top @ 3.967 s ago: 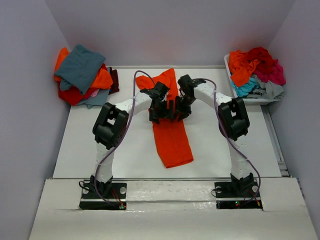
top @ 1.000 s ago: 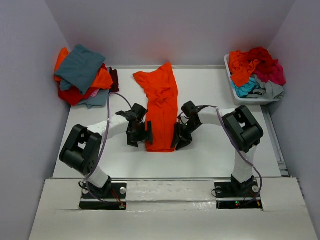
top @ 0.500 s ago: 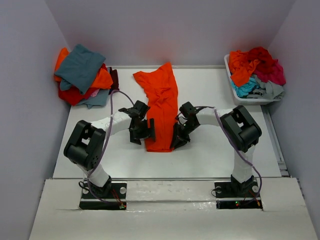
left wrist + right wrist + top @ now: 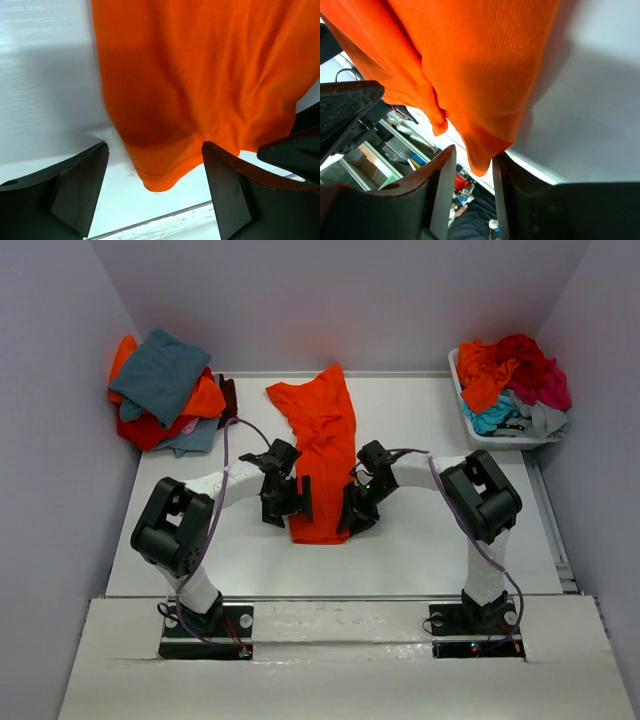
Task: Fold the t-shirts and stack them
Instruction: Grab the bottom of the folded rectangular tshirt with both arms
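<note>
One bright orange t-shirt (image 4: 322,440) lies flat down the middle of the white table (image 4: 430,540). It is gathered into a long narrow strip running from the far edge toward the arms. The far end is wider and creased, and the near hem is cut square.

Left gripper (image 4: 292,502): at the near left corner of the strip. Jaws are spread wide and grasp nothing. In the left wrist view the stitched hem corner sits between the two fingers (image 4: 75,190), clear of both.

Right gripper (image 4: 352,512): at the near right corner. In the right wrist view the fingers (image 4: 437,195) stand close together with a pointed cloth corner hanging into the narrow gap. I cannot tell whether they pinch it or only flank it.

Surroundings: a loose stack of shirts (image 4: 165,390) sits at the far left corner, teal-grey on top over orange and red. A white bin (image 4: 500,443) at the far right holds a heap of unfolded shirts (image 4: 510,375) in orange, red, magenta, turquoise and grey.
</note>
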{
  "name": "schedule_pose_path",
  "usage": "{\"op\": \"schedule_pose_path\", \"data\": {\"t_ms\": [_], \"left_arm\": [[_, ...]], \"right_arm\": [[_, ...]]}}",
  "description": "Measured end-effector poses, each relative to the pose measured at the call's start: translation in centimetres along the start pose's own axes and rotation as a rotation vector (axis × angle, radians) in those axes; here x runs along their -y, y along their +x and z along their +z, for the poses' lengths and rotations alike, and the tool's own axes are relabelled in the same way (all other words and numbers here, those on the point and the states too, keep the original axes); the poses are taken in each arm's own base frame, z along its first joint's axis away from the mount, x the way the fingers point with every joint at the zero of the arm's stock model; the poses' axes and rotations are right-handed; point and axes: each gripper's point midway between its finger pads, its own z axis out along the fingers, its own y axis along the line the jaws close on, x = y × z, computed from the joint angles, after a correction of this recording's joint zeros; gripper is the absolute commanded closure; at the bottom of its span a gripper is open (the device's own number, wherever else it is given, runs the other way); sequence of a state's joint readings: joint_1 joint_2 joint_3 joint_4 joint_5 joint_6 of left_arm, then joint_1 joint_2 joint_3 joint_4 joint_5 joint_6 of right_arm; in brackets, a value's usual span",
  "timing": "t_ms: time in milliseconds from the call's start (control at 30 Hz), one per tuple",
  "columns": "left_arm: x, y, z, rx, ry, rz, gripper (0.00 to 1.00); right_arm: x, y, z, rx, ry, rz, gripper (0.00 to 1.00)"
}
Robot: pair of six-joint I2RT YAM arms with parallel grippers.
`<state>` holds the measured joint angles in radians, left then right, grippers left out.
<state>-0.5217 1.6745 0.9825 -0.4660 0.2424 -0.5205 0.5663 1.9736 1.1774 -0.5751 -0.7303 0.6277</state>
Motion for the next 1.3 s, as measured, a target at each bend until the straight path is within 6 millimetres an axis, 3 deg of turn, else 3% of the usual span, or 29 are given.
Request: {"op": "schedule_pose_path", "data": {"t_ms": [100, 200, 400, 767, 1300], "left_arm": [[0.1, -0.1, 0.1, -0.005, 0.003, 0.006, 0.11], [0.3, -0.2, 0.1, -0.009, 0.008, 0.014, 0.11], [0.3, -0.1, 0.1, -0.016, 0.010, 0.025, 0.11], [0.3, 0.1, 0.0, -0.025, 0.018, 0.061, 0.11], [0.6, 0.6, 0.0, -0.054, 0.052, 0.126, 0.11]], "right_arm": [[0.1, 0.3, 0.3, -0.027, -0.010, 0.007, 0.52], [-0.2, 0.6, 0.3, -0.044, -0.028, -0.001, 0.38], [-0.9, 1.1, 0.5, -0.072, -0.064, -0.003, 0.35], [-2.4, -0.1, 1.2, -0.077, -0.118, -0.025, 0.38], [-3.7, -1.7, 2.1, -0.051, -0.128, -0.045, 0.51]]}}
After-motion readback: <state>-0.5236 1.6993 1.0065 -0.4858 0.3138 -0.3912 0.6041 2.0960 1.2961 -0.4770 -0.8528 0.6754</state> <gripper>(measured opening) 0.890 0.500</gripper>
